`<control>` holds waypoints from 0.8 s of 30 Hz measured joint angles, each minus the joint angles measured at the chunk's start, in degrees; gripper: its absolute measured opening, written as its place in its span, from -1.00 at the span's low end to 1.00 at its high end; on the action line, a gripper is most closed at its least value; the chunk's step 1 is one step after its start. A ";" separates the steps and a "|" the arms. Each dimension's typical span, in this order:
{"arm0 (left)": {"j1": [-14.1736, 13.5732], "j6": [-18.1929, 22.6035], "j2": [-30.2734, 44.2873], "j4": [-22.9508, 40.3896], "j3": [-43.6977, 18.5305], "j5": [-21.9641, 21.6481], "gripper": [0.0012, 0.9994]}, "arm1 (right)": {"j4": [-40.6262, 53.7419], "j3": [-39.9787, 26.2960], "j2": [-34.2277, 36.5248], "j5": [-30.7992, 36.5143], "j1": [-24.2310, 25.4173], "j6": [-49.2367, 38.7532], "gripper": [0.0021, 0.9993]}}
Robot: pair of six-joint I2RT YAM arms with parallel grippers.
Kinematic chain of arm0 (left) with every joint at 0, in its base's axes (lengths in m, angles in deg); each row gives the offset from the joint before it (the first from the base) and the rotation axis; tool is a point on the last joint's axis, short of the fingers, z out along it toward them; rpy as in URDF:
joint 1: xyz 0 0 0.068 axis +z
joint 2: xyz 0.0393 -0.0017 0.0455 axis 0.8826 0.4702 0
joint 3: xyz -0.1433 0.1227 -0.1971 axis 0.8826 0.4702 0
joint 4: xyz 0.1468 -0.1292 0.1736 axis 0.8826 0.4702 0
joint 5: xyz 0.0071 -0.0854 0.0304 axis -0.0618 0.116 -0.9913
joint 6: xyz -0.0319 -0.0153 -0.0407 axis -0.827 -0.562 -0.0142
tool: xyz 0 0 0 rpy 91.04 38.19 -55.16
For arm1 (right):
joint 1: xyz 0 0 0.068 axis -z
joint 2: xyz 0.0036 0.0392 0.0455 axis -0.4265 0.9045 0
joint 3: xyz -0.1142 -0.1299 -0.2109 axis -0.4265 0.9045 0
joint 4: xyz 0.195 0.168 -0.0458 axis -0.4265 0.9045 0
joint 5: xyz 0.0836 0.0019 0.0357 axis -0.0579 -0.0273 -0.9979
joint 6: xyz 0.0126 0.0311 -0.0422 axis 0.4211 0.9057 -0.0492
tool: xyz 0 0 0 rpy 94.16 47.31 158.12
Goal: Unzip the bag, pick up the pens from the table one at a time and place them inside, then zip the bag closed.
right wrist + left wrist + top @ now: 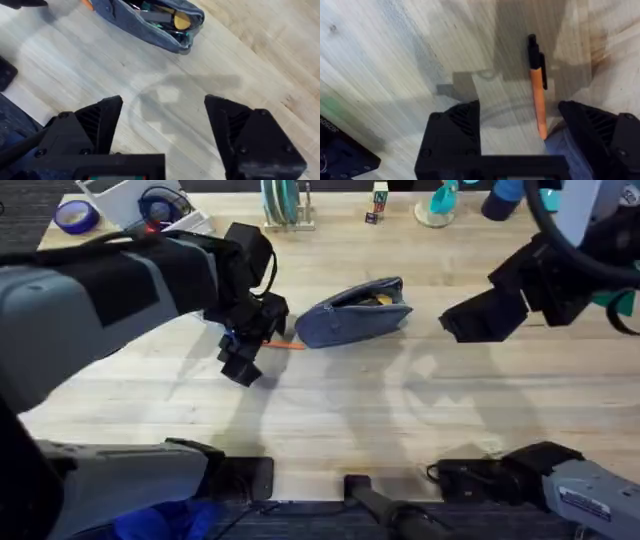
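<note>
Bag point(150, 22) unzipped, pens point(157, 16) inside

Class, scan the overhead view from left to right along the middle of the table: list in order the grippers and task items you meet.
left gripper → orange pen → bag → right gripper

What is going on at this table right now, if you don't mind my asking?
The left gripper is open over an orange pen lying on the table beside the bag. The bag is unzipped, with items already inside. The right gripper hangs open near the bag, holding nothing.
</note>
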 joint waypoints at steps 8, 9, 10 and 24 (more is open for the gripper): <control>0.00 -0.02 0.27 0.17 -0.04 0.00 0.87 | 0.00 0.00 0.01 0.00 0.00 0.00 0.99; 0.00 0.00 0.27 0.23 -0.02 0.00 0.85 | 0.00 0.00 0.00 0.00 0.00 0.00 0.99; 0.00 0.00 0.27 0.33 -0.02 0.00 0.84 | 0.00 0.00 0.00 0.00 0.00 0.00 0.99; 0.00 -0.17 0.57 0.95 -0.02 0.24 -0.39 | 0.00 0.00 0.01 0.00 0.00 0.02 0.99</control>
